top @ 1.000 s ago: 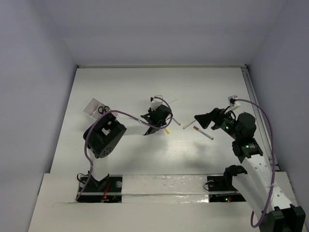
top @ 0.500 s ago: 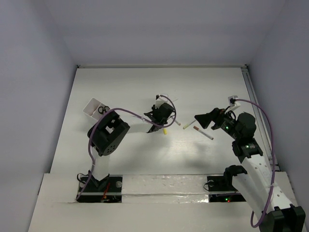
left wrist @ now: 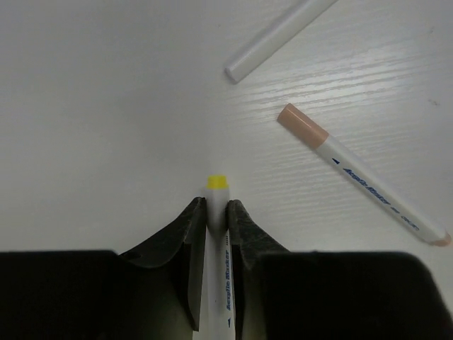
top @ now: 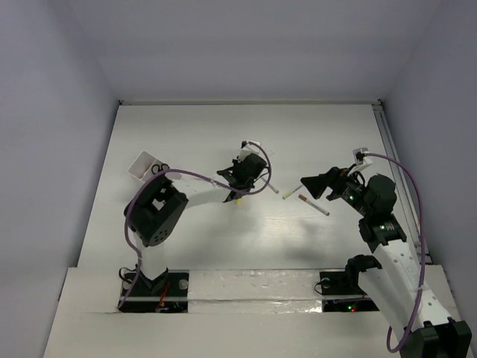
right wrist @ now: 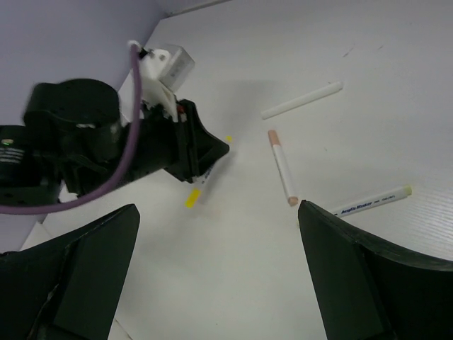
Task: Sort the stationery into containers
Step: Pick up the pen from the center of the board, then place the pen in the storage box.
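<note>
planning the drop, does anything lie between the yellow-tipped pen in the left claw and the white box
Nothing visible does. The left claw is shut on the yellow-tipped pen, and the table from there to the white box is bare; the loose pens lie on the other side.

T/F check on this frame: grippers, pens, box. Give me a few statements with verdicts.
1. The left gripper is shut on the yellow-tipped pen. True.
2. The right gripper holds a pen. False: it is open and empty.
3. The peach-capped pen lies in the box. False: it lies on the table, right of the left gripper in the left wrist view.
4. The yellow tip pokes out past the left gripper. True.
</note>
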Controlling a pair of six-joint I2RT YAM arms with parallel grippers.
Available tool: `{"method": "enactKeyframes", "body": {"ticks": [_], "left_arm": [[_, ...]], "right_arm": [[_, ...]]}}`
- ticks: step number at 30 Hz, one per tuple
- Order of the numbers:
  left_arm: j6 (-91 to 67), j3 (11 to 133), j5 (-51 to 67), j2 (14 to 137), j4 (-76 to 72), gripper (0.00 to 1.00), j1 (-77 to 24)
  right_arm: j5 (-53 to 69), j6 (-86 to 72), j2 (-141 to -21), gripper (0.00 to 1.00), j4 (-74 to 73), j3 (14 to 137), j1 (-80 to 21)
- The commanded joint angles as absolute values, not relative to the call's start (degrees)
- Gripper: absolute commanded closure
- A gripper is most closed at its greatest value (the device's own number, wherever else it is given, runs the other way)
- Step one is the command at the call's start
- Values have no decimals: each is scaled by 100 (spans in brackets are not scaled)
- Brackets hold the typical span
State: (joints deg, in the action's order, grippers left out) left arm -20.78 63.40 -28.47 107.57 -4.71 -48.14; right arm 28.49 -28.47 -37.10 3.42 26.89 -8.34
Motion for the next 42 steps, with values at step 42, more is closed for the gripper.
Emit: {"method": "enactKeyframes", "body": {"ticks": [42], "left_arm": [[563,3331,-3409,7233,-3585,100,-1723]], "right_arm": [[2725,-2777,-3296,0,396,2900,-879]]}}
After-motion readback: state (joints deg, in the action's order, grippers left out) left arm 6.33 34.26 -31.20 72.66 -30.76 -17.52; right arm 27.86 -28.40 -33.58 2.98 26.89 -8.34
